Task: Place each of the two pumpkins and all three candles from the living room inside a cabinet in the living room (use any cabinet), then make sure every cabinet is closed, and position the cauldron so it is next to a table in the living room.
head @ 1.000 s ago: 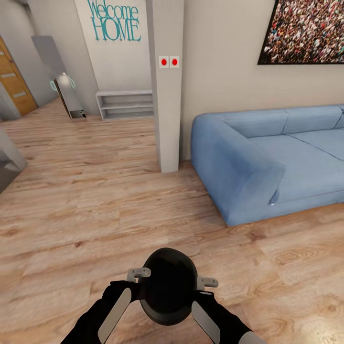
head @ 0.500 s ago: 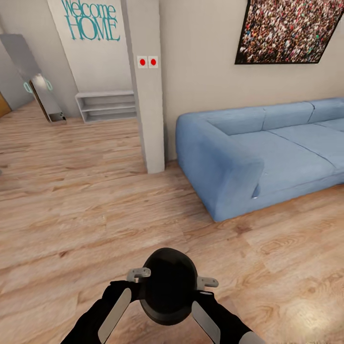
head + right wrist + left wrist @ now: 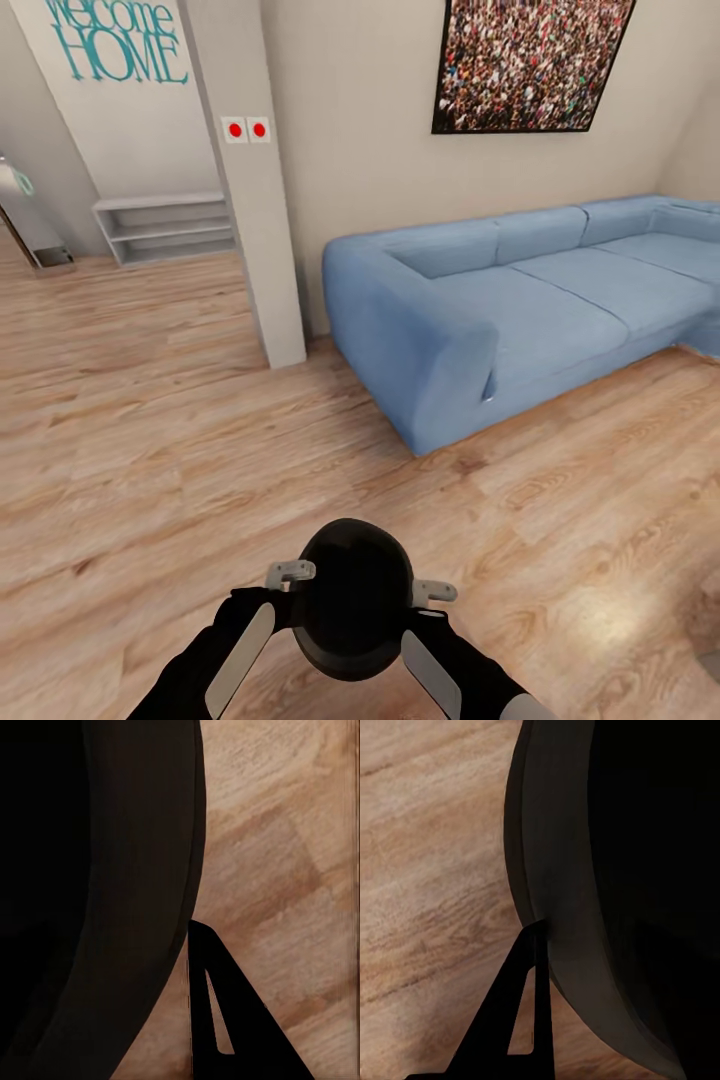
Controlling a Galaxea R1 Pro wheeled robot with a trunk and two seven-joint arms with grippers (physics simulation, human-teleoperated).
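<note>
In the head view the black cauldron (image 3: 353,598) is held up in front of the robot, between the two arms and above the wooden floor (image 3: 150,450), with its wide dark mouth turned toward the camera. The left gripper (image 3: 290,575) is at the left side of the pot and the right gripper (image 3: 433,593) is at the right side; each shows a grey part against the pot's wall. The same view shows the room, which the wrist cameras do not give: a long blue sofa (image 3: 520,300) against the wall, a white pillar (image 3: 245,180) with two red buttons (image 3: 246,129), a framed picture (image 3: 530,62) of a crowd, a low grey shelf (image 3: 165,228) and the teal words on the wall. The left wrist view is much closer: one dark finger (image 3: 521,1020) touches the rim of the cauldron (image 3: 607,885), with floor planks behind. The right wrist view shows one finger (image 3: 225,1020) touching the curved side of the cauldron (image 3: 112,885). The second finger of each gripper is hidden, so I cannot tell how wide either claw stands.
</note>
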